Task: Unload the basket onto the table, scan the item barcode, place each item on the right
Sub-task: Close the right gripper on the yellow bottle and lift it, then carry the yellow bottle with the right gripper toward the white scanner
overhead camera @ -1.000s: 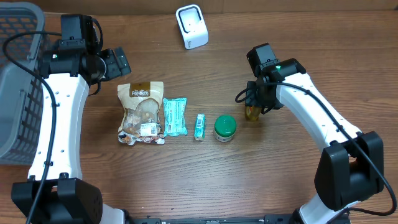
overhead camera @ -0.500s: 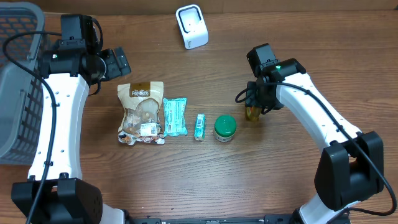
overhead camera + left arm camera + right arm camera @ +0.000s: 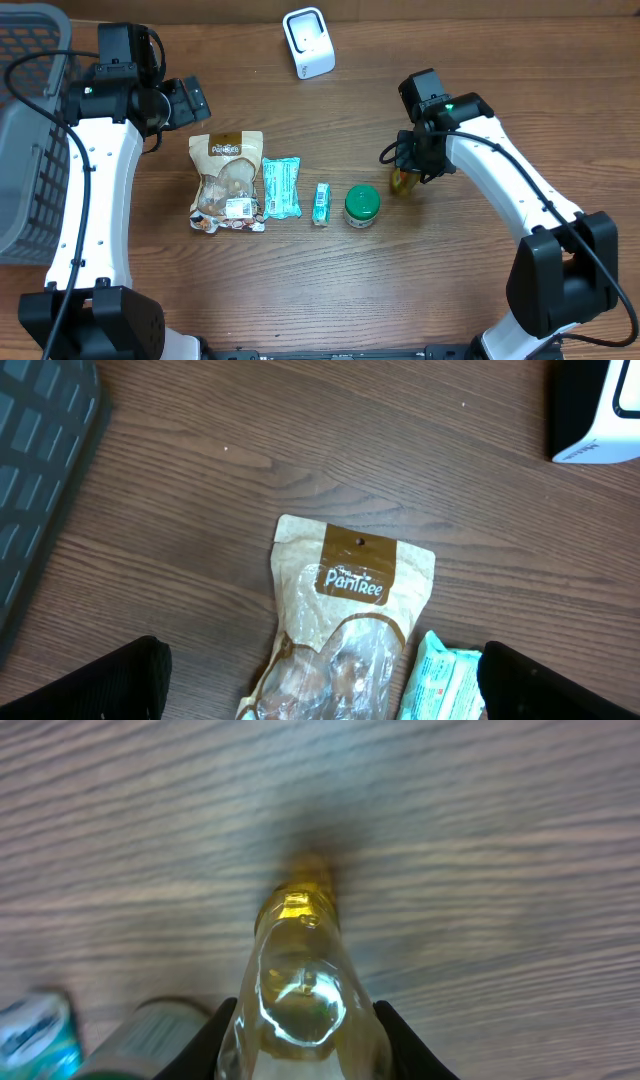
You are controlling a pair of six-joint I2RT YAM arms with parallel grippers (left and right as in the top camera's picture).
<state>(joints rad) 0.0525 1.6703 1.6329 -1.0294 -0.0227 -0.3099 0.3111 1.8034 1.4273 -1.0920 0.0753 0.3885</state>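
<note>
The right hand [image 3: 410,172] is closed on a small clear glass bottle of yellowish liquid [image 3: 300,982]; in the right wrist view both black fingers [image 3: 222,1038] press against the bottle's sides. The bottle's gold-coloured end points at the brown wooden worktop [image 3: 300,290]. From overhead the bottle sits at the right end of a row of goods, just beside a round jar with a green lid [image 3: 362,206].

To the left of the jar, the row holds a small teal box [image 3: 321,203], a teal foil packet [image 3: 281,187] and a tan snack pouch with a clear window [image 3: 228,182]. The left hand [image 3: 188,100] is wide open and holds nothing, hovering over the worktop above the pouch's top edge.

A white barcode scanner on its stand [image 3: 308,42] is at the far edge, well apart from the bottle. A grey plastic basket [image 3: 25,150] sits at the far left.
</note>
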